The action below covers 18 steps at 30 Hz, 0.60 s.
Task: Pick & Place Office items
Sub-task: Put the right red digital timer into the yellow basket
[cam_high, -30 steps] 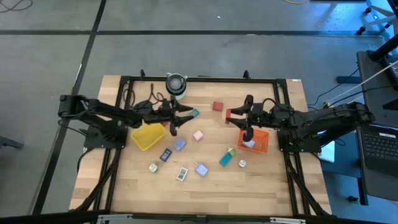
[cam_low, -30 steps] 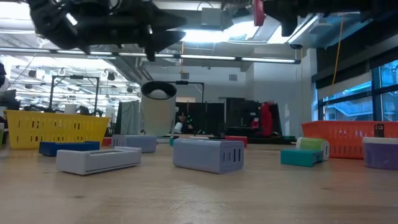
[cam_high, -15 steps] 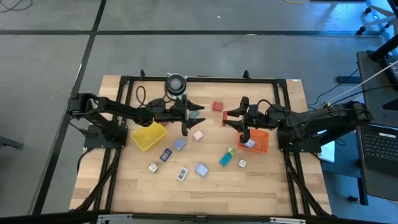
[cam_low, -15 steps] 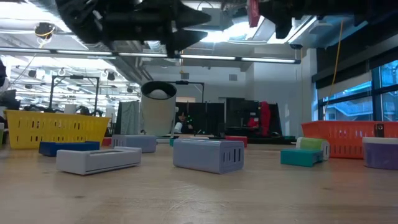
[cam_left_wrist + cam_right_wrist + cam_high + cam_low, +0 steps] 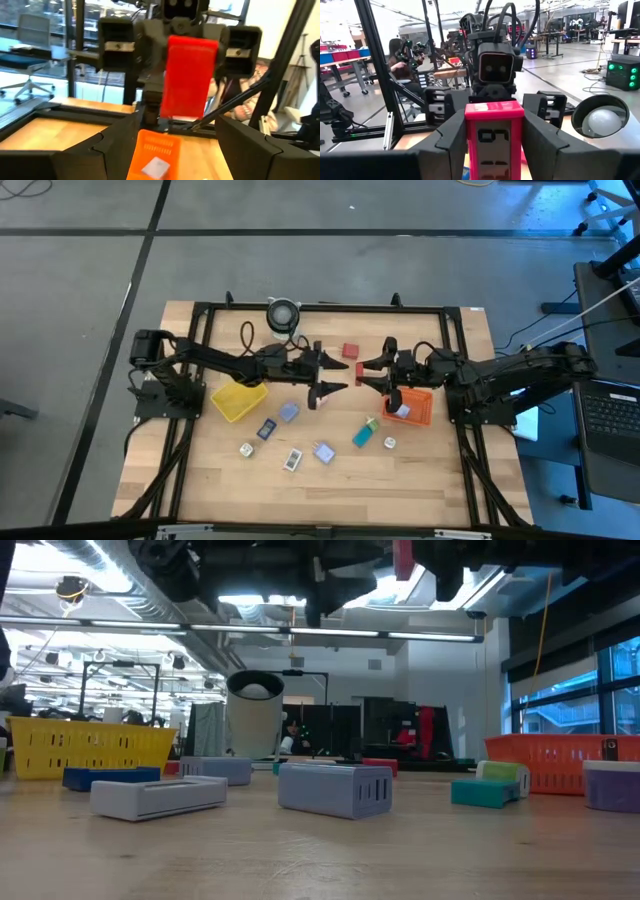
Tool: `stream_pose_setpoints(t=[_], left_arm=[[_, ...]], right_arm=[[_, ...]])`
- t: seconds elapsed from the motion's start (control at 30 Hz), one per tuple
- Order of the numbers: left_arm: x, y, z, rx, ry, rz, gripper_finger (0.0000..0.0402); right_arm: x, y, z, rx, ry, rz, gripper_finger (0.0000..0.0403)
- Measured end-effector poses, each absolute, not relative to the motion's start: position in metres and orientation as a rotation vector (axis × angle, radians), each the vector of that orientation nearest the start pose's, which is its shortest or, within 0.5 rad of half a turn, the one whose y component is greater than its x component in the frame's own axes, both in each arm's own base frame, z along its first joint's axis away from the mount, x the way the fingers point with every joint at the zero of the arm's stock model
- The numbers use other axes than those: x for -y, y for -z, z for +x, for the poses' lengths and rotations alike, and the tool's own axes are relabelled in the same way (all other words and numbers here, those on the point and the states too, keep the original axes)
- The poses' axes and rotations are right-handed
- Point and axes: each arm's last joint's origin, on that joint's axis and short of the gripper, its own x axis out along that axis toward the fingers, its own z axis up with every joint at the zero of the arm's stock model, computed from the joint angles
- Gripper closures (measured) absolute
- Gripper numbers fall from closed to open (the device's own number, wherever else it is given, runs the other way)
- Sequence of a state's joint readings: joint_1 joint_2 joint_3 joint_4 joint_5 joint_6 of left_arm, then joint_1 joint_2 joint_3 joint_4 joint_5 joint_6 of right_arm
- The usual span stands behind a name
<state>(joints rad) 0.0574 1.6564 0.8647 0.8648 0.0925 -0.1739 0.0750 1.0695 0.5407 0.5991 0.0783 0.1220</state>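
Note:
My right gripper [image 5: 364,373] hovers above the middle of the table, pointing toward its left edge, shut on a red rectangular piece [image 5: 191,75]. My left gripper [image 5: 338,377] is open and faces it at the same height, a short gap away; its fingers [image 5: 97,150] show on either side of the red piece without touching. Other office items lie flat on the table: a red block [image 5: 350,351], a pale blue piece [image 5: 289,412], a dark blue one [image 5: 267,429], a teal one [image 5: 364,435], and white ones [image 5: 292,460]. My right gripper pinches the red piece [image 5: 495,132] between its two fingers [image 5: 451,142], one on each long side. The fingers come level from the table's right. The piece is lifted clear of the table, its free end [image 5: 357,370] sticking out toward the left gripper.
An orange tray [image 5: 420,408] holding a white piece sits below the right gripper; a yellow tray [image 5: 238,398] lies under the left arm. A round white-and-grey cylinder [image 5: 283,313] stands at the far edge. A black frame rail [image 5: 320,308] rings the table. A person sits in the room beyond.
My left gripper has travelled toward the table's right, from beside the yellow tray to just in front of the right gripper, staying open. My right gripper has edged slightly toward the left with the red piece still held.

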Motion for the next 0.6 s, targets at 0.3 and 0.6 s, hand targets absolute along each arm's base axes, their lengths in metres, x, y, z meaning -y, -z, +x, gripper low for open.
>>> stream_pose_setpoints(t=[0.3, 0.6], left_arm=[[-0.008, -0.250, 0.367, 0.092, 0.065, -0.140, 0.0141], [-0.010, -0.247, 0.368, 0.065, -0.005, -0.156, 0.0141]], right_arm=[[-0.015, -0.268, 0.234, 0.066, 0.001, 0.116, 0.0251], [-0.017, -0.271, 0.234, 0.104, -0.057, 0.113, 0.0251]])
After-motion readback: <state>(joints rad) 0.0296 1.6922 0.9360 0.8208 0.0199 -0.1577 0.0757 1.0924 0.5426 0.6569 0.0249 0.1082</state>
